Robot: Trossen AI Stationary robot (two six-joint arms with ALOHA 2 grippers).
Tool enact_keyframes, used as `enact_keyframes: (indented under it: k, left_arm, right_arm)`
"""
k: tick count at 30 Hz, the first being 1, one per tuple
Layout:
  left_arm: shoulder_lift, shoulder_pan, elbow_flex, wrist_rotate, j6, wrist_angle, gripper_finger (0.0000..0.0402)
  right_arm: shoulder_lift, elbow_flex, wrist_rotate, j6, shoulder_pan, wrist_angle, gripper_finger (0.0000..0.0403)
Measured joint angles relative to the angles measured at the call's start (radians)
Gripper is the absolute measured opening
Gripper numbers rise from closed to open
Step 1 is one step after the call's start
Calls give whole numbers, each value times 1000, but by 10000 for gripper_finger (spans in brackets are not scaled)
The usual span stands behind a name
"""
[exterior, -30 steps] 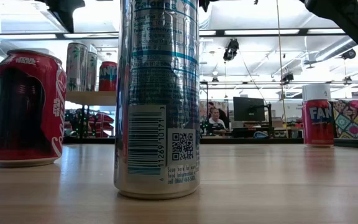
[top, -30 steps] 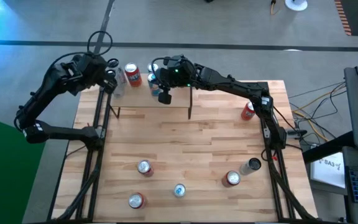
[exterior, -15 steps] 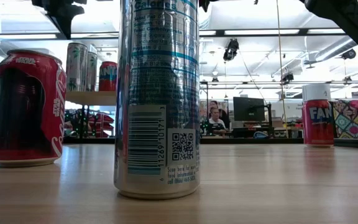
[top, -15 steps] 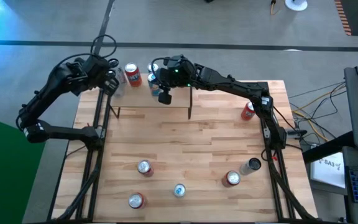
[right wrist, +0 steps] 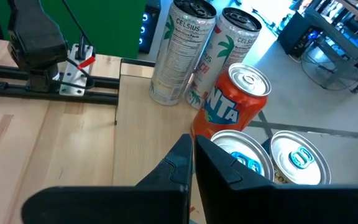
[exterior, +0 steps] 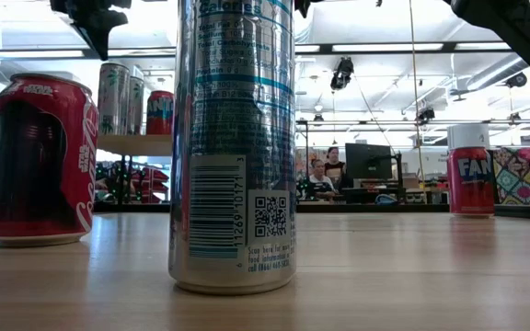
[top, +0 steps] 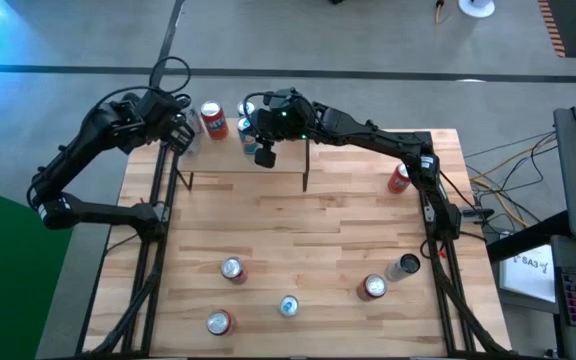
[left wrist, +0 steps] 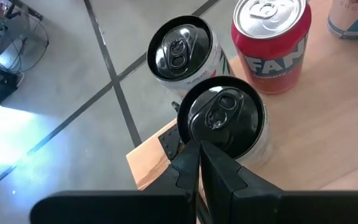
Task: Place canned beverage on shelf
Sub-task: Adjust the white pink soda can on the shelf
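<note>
I saw five cans already on the shelf; six remained on the worktop. Both grippers, left and right, were pressed together, empty, over the shelf at 12 o'clock.

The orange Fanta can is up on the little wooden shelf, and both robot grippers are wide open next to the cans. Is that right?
Not quite. The orange Fanta can does stand on the small light wooden shelf, but the grippers are not open. The left gripper and the right gripper are both shut, holding nothing. Each wrist view shows its two dark fingers pressed together beside the cans.
</note>
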Motion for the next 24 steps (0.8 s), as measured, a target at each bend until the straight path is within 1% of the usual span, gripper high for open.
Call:
enact_keyframes:
  k: [5, 19, 24]
  left_arm:
    - [11, 0, 0, 27, 0, -9, 0]
    - [30, 0, 0, 43, 1, -12, 0]
    - [25, 0, 0, 71, -19, -12, 0]
  right_arm:
    - [0, 0, 0, 0, 0, 0, 9]
    - [0, 0, 0, 0, 0, -2, 9]
    - [0, 0, 0, 0, 0, -2, 9]
